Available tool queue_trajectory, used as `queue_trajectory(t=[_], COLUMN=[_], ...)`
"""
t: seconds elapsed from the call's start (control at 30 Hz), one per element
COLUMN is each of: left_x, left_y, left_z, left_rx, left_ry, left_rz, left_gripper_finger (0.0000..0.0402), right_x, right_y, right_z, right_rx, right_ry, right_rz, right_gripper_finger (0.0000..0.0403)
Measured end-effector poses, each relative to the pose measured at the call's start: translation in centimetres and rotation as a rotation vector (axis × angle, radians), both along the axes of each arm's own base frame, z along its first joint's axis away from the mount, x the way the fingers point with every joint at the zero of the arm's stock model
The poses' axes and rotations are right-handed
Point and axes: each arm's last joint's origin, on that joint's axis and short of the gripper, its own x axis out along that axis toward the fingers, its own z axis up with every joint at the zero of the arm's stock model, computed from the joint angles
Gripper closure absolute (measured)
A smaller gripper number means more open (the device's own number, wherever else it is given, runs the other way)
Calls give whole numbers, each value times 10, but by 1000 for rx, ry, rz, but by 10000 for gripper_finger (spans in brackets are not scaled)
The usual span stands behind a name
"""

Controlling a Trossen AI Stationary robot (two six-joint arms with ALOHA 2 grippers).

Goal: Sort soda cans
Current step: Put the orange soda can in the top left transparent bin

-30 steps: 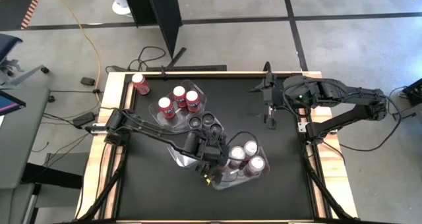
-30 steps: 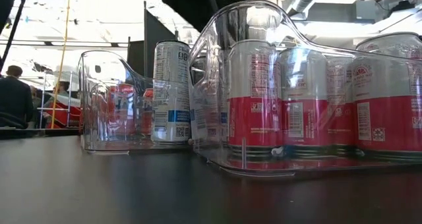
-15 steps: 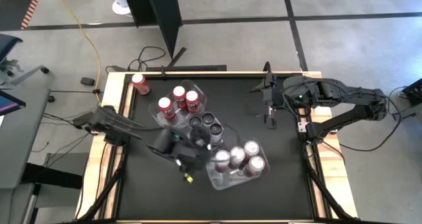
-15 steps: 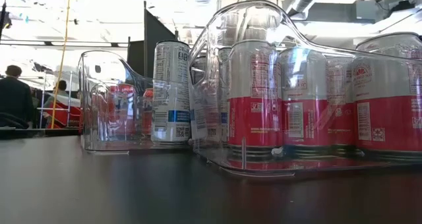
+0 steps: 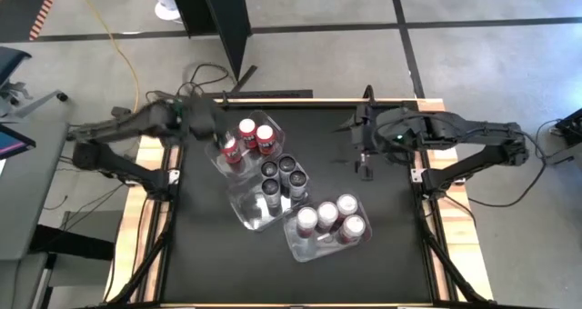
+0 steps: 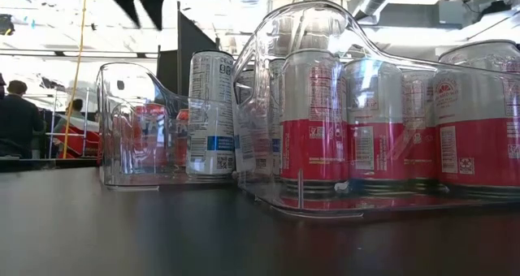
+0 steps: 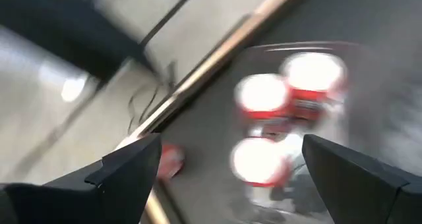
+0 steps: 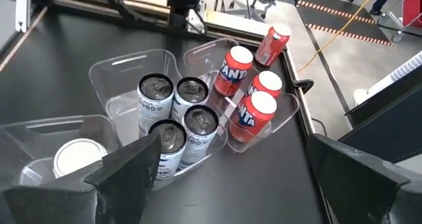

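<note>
Since a second earlier, the left arm had swung away from the near tub of white-and-red cans (image 5: 328,223) to the far left corner of the table (image 5: 391,254), so the left gripper (image 5: 202,118) hung just beside the tub of red cans (image 5: 246,137), its jaws spread and holding nothing; the right gripper (image 5: 361,154) waited well apart over bare mat, jaws spread too. At table height, the white-and-red cans (image 6: 382,122) stood upright inside their clear tub, with a grey can (image 6: 210,114) behind them. From the left wrist, three red cans (image 7: 283,112) showed blurred ahead between the spread fingers (image 7: 125,178). From the right wrist, four grey cans (image 8: 173,112) and three red cans (image 8: 250,95) sat in neighbouring tubs ahead of the open fingers (image 8: 125,178), one loose red can (image 8: 272,45) beyond them.
</note>
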Motion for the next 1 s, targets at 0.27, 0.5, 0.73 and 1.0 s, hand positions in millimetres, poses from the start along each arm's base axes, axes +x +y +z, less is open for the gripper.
queue_trajectory(t=[0.27,0.5,0.73,1.0], left_x=[-50,-68,-58,-56], left_y=[96,170,205,230], left_z=[-21,-57,-83,-113], left_rx=[-113,-279,-382,-470], left_ry=[-58,15,101,155], left_rz=[393,517,612,681], left_gripper_finger=[40,40,34,26], right_x=[31,61,80,93], right_y=[2,3,4,10], right_z=[-16,-31,-50,-66], right_rx=[-36,-92,-94,-90], right_ry=[36,55,119,173], right_rz=[21,61,65,81], right_gripper_finger=[6,6,6,6])
